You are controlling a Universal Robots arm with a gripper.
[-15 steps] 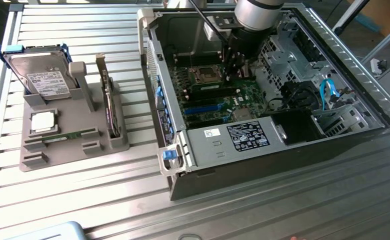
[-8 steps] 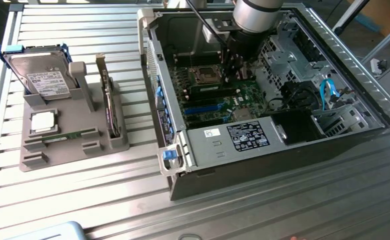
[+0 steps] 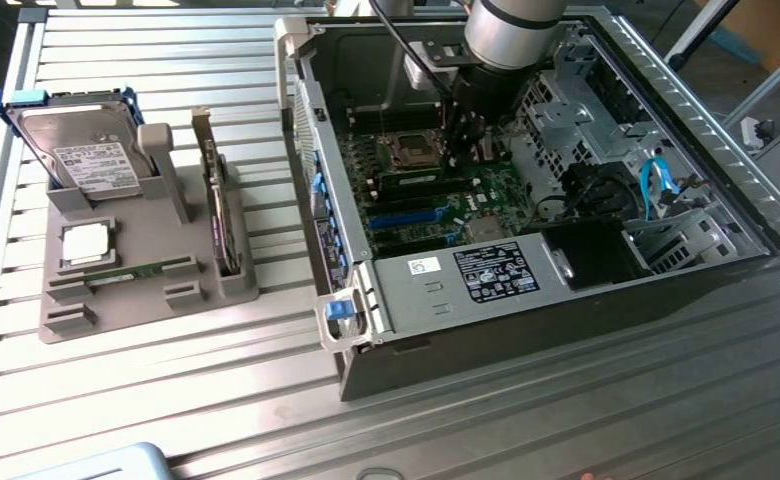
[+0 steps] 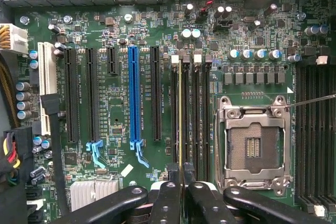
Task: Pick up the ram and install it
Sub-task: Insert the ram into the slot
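ram (image 4: 181, 114) is in my gripper (image 4: 181, 182), seen edge-on as a thin line running away from the fingertips. Both fingers (image 4: 169, 195) are pinched onto it, nearly fully closed, one on each face of the board. It stands upright over the motherboard (image 4: 147, 24), lined up along one of the four black DIMM slots (image 4: 195, 108) that sit between the blue slot (image 4: 133, 98) and the CPU socket (image 4: 253, 145). It looks like the second slot out from the blue one. I can't tell whether the lower edge is seated in the slot or just above it. The CPU socket has its metal frame closed, with the contact field bare. In the exterior view my arm (image 3: 510, 30) reaches straight down into the open PC case (image 3: 524, 340), with the tool over the middle of the board. The case lies on its side on the slatted tabletop (image 3: 230, 400), toward the edge at the exterior view's right. The power supply (image 3: 497, 270), with its black label, sits at the case's near edge. The grey fixture (image 3: 123, 300) is close beside the case, near the tabletop edge at the exterior view's left. It carries a hard drive (image 3: 83, 150) propped at its far end and an expansion card (image 3: 210, 190) standing on edge along its case-side edge. A second stick (image 3: 150, 270) stands on edge in its holders near its middle.
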